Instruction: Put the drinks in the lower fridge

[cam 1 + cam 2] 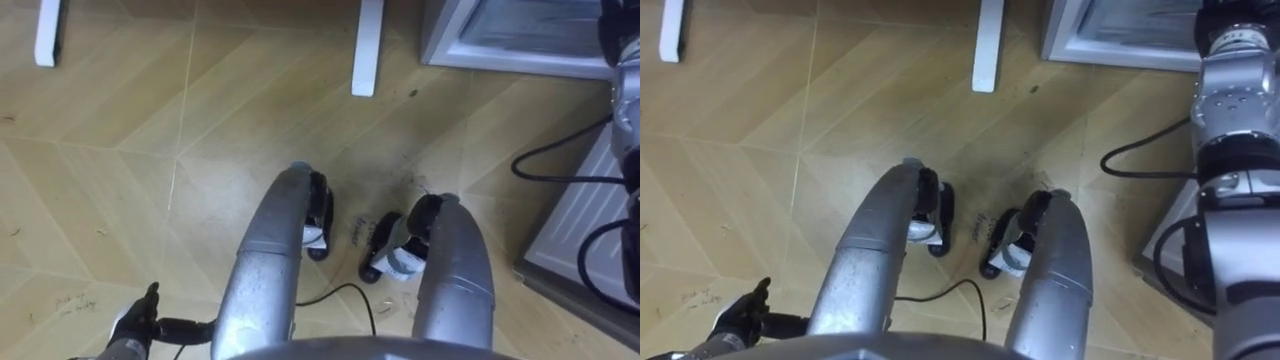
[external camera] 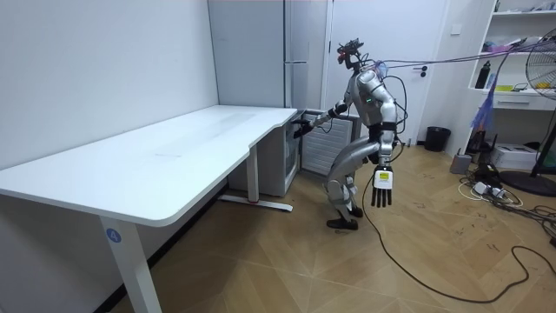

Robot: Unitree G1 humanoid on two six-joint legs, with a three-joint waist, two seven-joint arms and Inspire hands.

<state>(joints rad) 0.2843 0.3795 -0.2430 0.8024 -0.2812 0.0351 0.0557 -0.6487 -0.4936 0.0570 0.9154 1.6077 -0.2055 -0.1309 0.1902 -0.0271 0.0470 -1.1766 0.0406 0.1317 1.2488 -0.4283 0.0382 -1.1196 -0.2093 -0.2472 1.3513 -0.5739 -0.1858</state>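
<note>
- Wooden floor (image 1: 150, 150) in a herringbone pattern lies under the robot, which stands with bent knees at the end of a long white table (image 2: 174, 148).
- Just past that table end sits a tall grey fridge (image 2: 280, 161), with its lower compartment open; from the head camera the clear drawer inside lies ahead and to the right, beside a white table leg (image 1: 368, 45).
- The right arm reaches forward, and the right hand (image 2: 302, 129) is at the lower compartment's top near corner; it is released, but I cannot tell whether it touches.
- The left hand (image 1: 135, 322) hangs low beside the left leg, fingers straight and pointing down, released and grasping nothing.
- Where the drinks are I cannot tell.
- A white panel (image 1: 580, 215) crossed by dark cables stands close at the robot's right side.
- Further back in the room are a dark bin (image 2: 437, 137) by the wall and a fan (image 2: 543, 78) at the room view's right edge.
</note>
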